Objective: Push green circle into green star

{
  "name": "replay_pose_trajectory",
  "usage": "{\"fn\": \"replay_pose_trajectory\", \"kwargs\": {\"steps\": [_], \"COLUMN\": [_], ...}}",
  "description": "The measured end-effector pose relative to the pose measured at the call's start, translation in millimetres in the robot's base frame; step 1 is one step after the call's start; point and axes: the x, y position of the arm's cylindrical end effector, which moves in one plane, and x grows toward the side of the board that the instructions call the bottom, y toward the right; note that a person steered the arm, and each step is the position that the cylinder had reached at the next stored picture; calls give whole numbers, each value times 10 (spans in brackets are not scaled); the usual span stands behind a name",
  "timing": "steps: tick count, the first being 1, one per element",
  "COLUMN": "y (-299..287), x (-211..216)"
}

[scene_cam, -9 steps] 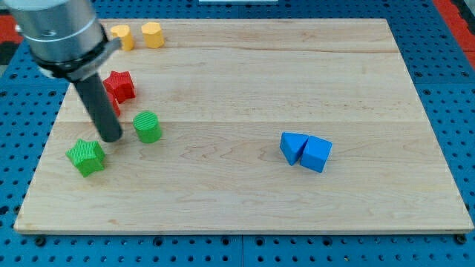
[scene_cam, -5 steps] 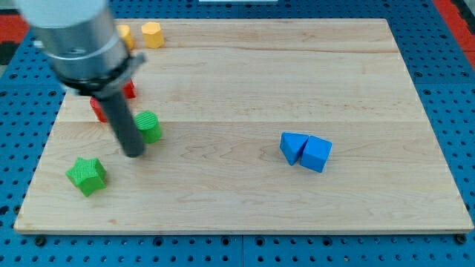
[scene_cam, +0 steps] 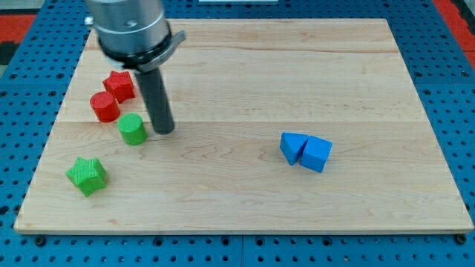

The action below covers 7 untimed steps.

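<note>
Camera view shows the wooden board [scene_cam: 245, 200] on a blue pegboard [scene_cam: 453, 111], with wide bare wood through its middle, its bottom strip and its whole right side past the blue pair. The arm carries no pincer, only a dark rod whose tip [scene_cam: 165, 131] rests just at 3 o'clock of the green circle [scene_cam: 133, 129], close beside it and perhaps touching. The green star [scene_cam: 87, 176] lies at about 7 o'clock of the circle, apart from it and near the board's left edge. Counted: two green blocks, two red ones, namely a red star [scene_cam: 119, 85] and a red cylinder [scene_cam: 105, 107] at 11 o'clock of the circle, and two blue blocks [scene_cam: 305, 151] touching each other on the right. Against the earlier frames, the tip has crossed from the circle's left to its right, and the circle has shifted a little leftward; the star first shifted a little toward the bottom edge, then stayed put.
</note>
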Motion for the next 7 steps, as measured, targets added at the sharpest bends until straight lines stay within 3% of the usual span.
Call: {"fn": "replay_pose_trajectory", "kwargs": {"steps": [1, 4, 7], "y": [-178, -583, -681], "x": [-177, 244, 360]}}
